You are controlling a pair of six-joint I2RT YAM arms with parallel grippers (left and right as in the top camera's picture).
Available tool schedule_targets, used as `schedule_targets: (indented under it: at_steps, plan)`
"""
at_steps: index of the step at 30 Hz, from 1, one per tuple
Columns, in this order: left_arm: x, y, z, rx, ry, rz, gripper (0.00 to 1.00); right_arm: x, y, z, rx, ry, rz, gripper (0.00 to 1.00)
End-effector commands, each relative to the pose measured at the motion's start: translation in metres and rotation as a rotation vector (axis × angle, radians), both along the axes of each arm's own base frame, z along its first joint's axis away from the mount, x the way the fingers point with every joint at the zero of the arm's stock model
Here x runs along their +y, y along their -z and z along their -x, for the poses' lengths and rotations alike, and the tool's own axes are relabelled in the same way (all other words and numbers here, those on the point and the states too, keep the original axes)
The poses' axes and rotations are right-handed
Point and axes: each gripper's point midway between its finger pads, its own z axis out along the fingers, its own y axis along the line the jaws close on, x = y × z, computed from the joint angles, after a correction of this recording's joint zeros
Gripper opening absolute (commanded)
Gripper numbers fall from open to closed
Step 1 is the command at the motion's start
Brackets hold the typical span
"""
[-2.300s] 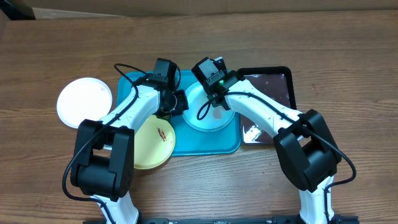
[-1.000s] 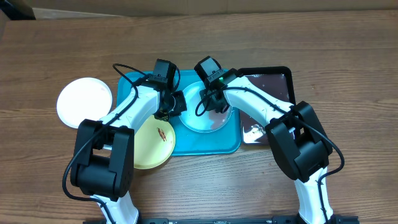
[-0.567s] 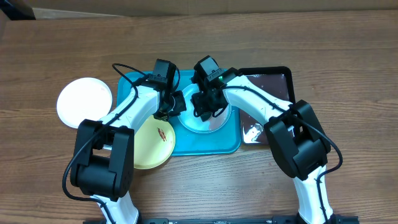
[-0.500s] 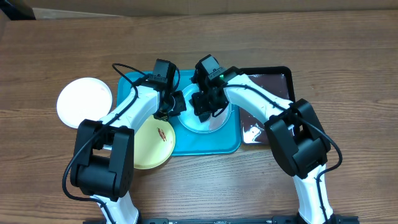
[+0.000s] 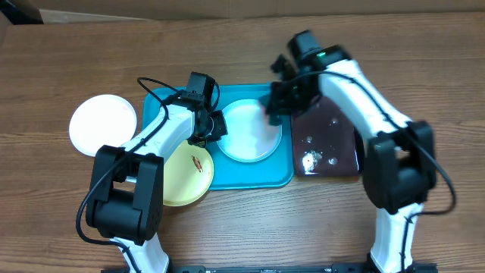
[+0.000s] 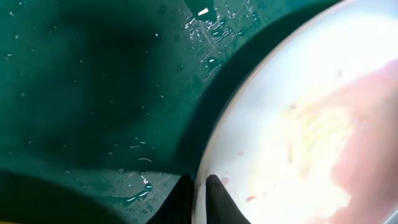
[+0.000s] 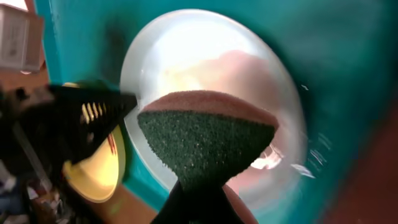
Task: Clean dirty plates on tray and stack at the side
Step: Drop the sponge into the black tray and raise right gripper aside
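Next, with left gripper (image 5: 214, 127) pinched on the left rim of the light blue plate (image 5: 250, 130) mid-frame in the turquoise tray (image 5: 227, 176), move right gripper (image 5: 273, 105), clamped on the sponge (image 7: 208, 140), over the black tray and release it there.

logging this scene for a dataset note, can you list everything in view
light blue plate: one, light blue, in the turquoise tray
yellow-green plate: one, reddish smear, at the tray's lower-left corner
white plate: one, white, on the table left of the tray
turquoise tray: one, turquoise, mid-table
black tray: one, dark, wet spots, right of the turquoise tray
sponge: one, green with pinkish top, in the right gripper
table: one, brown wood
left gripper: black, at the light blue plate's left rim
right gripper: black, shut on the sponge
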Motion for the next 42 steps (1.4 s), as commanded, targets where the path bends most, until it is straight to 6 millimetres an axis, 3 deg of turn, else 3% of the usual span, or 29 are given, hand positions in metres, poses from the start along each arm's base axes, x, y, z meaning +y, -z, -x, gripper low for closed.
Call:
schedule_targets:
  at_steps: [1, 9, 12, 18, 19, 20, 21, 22, 23, 26, 32, 37, 42]
  plan:
    - [-0.006, 0.002, 0.005, 0.01, 0.017, 0.021, 0.15, -0.038, -0.032, -0.013, -0.111, 0.033, 0.086, 0.04]
    - [-0.007, 0.002, 0.004, 0.007, 0.017, 0.022, 0.21, -0.132, 0.007, -0.008, -0.057, 0.142, 0.469, 0.04]
    - [-0.007, 0.002, 0.004, 0.007, 0.017, 0.021, 0.22, -0.144, 0.021, -0.006, -0.058, 0.145, 0.541, 0.04]
    - [-0.007, 0.002, 0.004, 0.007, 0.017, 0.021, 0.24, -0.146, 0.047, -0.006, -0.073, 0.15, 0.548, 0.04]
    - [-0.007, 0.002, 0.004, 0.007, 0.017, 0.021, 0.24, -0.146, 0.051, -0.006, -0.078, 0.151, 0.546, 0.13]
    - [-0.007, 0.002, 0.004, 0.006, 0.017, 0.021, 0.24, -0.146, 0.054, -0.006, -0.081, 0.152, 0.545, 0.33]
    - [-0.007, 0.002, 0.004, 0.006, 0.017, 0.021, 0.25, -0.146, 0.058, -0.006, -0.081, 0.153, 0.545, 0.6]
    - [-0.007, 0.002, 0.004, 0.006, 0.017, 0.021, 0.27, -0.146, 0.06, -0.005, -0.079, 0.152, 0.546, 0.73]
    - [-0.007, 0.002, 0.004, 0.006, 0.017, 0.022, 0.28, -0.146, 0.062, -0.004, -0.078, 0.151, 0.546, 0.78]
    - [-0.006, 0.002, 0.003, 0.003, 0.017, 0.02, 0.3, -0.146, 0.057, -0.011, -0.099, 0.163, 0.539, 0.82]
    - [-0.004, 0.002, 0.002, -0.002, 0.012, -0.002, 0.29, -0.157, 0.02, -0.038, -0.156, 0.247, 0.519, 0.9]
    - [-0.007, 0.003, 0.003, -0.009, 0.024, -0.025, 0.31, -0.193, 0.011, -0.048, -0.136, 0.384, 0.513, 1.0]
    - [-0.011, 0.002, 0.002, -0.026, 0.035, -0.041, 0.31, -0.226, 0.013, -0.045, -0.101, 0.454, 0.522, 1.0]
